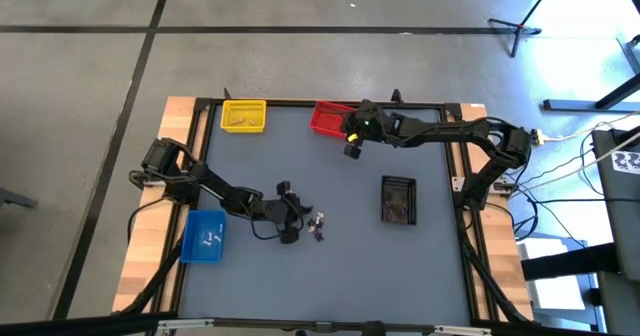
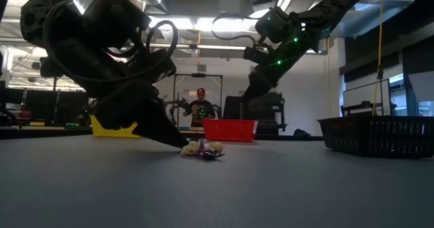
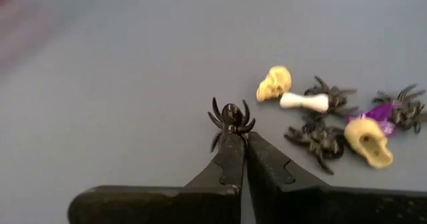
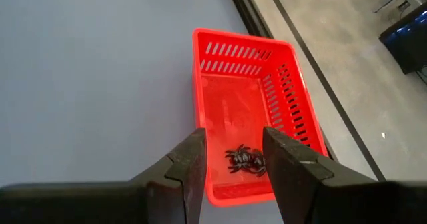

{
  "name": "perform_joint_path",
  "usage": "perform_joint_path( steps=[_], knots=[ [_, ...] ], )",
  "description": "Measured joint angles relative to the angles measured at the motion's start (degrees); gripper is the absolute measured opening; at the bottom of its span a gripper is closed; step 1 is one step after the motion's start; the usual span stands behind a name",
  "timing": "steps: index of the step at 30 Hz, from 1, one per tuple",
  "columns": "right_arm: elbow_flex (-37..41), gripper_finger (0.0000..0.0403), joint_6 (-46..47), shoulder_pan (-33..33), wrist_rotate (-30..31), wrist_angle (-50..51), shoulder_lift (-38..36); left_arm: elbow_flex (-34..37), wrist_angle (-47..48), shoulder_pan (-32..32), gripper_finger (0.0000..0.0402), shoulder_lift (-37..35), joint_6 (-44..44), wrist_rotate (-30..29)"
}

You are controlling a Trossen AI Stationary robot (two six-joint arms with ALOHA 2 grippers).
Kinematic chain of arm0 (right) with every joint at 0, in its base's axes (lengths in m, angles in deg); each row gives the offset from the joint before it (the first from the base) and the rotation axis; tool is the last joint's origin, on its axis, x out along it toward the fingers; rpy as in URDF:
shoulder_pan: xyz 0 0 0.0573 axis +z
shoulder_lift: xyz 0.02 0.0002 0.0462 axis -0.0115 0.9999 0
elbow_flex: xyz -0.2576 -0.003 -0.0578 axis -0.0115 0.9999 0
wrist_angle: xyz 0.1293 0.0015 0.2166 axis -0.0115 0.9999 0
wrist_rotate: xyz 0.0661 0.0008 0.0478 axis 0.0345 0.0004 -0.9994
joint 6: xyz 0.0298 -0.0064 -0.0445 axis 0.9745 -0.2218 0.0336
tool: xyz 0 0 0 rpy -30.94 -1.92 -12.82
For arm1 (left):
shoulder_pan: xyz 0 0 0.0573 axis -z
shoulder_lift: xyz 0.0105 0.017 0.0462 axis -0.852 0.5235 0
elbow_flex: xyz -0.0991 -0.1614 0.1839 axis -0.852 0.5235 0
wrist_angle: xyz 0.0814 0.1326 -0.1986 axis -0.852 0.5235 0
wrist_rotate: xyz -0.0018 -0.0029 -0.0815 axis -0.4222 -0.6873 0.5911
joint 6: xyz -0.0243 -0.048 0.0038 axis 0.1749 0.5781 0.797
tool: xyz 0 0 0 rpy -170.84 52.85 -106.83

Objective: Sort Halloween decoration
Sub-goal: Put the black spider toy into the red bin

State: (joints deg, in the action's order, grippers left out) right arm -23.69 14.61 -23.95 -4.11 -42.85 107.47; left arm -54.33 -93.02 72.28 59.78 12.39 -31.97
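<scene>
Left hand [image 3: 239,139] low over the grey counter [image 3: 120,84], fingers pinched closed on a black spider [image 3: 230,117]. Remaining trinkets [image 3: 333,114] clustered just beside it: tan skulls, white bone, dark spiders, one purple piece. Right hand [image 4: 233,161] open above the red bin [image 4: 293,104]; dark spiders [image 4: 243,161] lie inside

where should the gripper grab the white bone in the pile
Across the thin middle of the bone, from above. Its knobby ends are wider, so the fingers would seat on the shaft. It lies flat between a skull and a black spider, touching or nearly touching both, so a side approach looks crowded.
</scene>
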Motion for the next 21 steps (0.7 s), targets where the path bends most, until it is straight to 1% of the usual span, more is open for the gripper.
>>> perform_joint_path(
  steps=[9,21],
  knots=[
    [0.00,0.0144,0.02,0.02,0.00,0.49,0.00,0.00,-4.16,0.00,0.0000,0.00,0.00,-0.33],
    [0.00,0.0144,0.00,0.00,0.00,0.47,0.00,0.00,-4.55,-0.24,0.0000,0.00,0.00,-0.29]
  ],
)
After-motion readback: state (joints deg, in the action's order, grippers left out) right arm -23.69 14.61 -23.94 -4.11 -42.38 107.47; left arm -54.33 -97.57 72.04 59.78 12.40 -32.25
